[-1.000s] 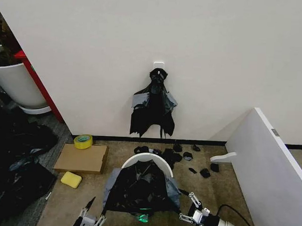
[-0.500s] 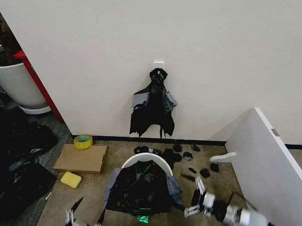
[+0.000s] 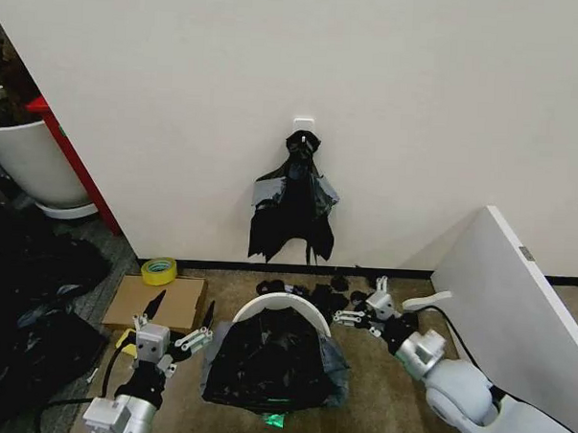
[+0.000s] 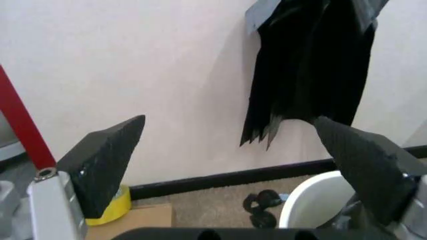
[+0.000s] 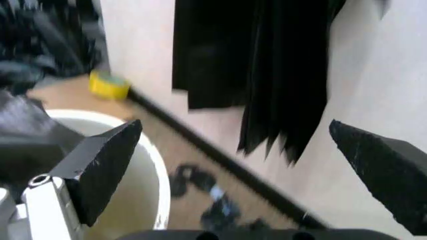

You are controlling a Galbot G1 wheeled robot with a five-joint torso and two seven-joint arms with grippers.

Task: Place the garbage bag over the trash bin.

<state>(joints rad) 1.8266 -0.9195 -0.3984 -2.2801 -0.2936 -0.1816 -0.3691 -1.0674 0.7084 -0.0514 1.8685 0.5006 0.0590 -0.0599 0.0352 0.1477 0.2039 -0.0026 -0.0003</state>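
Two pincers flank the trash bin [image 3: 283,310]: our left pincer [image 3: 177,328] hovers just left of it with fingers spread and empty, and our right pincer [image 3: 362,306] hovers at its far right, also spread and holding nothing. The garbage bag [image 3: 273,365] lies draped over the near part of the bin and spills down its near side to the floor, while the far arc of the cream rim is bare. We judge the job to be half done: the sheet still needs drawing over that far rim. To do it well, we should take the bag's loose edge on each side low, near the rim, lift both sides evenly, and carry the film toward the wall without stretching it thin.

Room is tight at the far side, where the wall [image 3: 418,107] and the hanging bunch of bags [image 3: 292,209] stand close behind the bin. On the right the white panel [image 3: 515,313] hems our right arm; on the left the cardboard box [image 3: 157,303], the tape roll [image 3: 159,270] and the yellow sponge [image 3: 130,343] sit near our left arm. Black scraps [image 3: 392,330] litter the floor to the right
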